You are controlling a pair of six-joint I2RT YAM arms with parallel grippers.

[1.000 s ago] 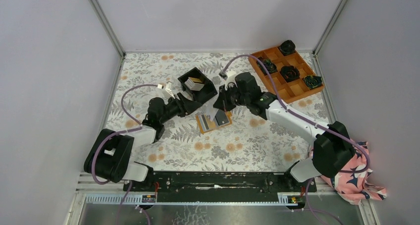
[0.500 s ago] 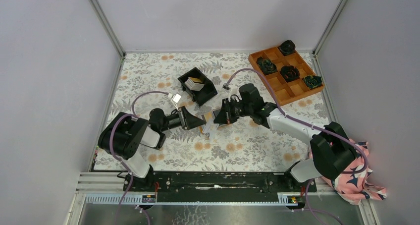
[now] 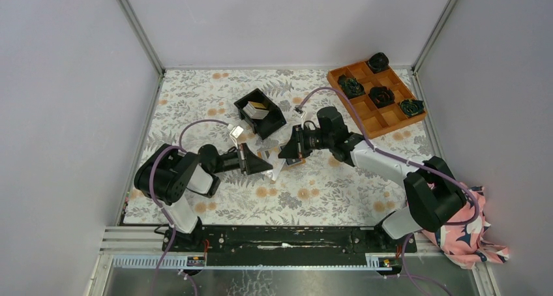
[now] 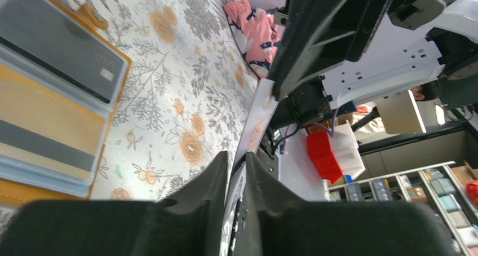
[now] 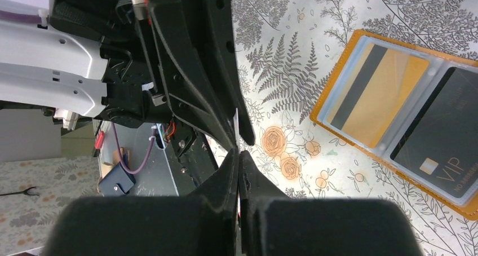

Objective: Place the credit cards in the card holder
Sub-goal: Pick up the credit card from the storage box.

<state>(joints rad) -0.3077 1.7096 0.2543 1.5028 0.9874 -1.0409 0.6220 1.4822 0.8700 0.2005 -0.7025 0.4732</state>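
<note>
**Credit card (image 4: 256, 120) sits between both hands**

R hand (image 5: 238, 171) is pressed shut on it, card on edge above tabletop (image 5: 293, 70). L hand (image 4: 237, 171) straddles same card; pinching or not, cannot tell. Card holder (image 4: 22, 189) lies open, right of right-wrist frame, nearer R hand.

The left gripper (image 3: 267, 168) and right gripper (image 3: 282, 157) meet tip to tip low over the middle of the floral table (image 3: 195, 94). A credit card (image 4: 257, 120) stands edge-on between them, so neither can pass the other. The open card holder (image 5: 340, 71) lies just beside the right fingertips, and the black bin (image 3: 277, 117) stands close behind. The compartment tray (image 3: 388, 118) fills the far right corner. Open tabletop shows along the left side and the near strip.
</note>
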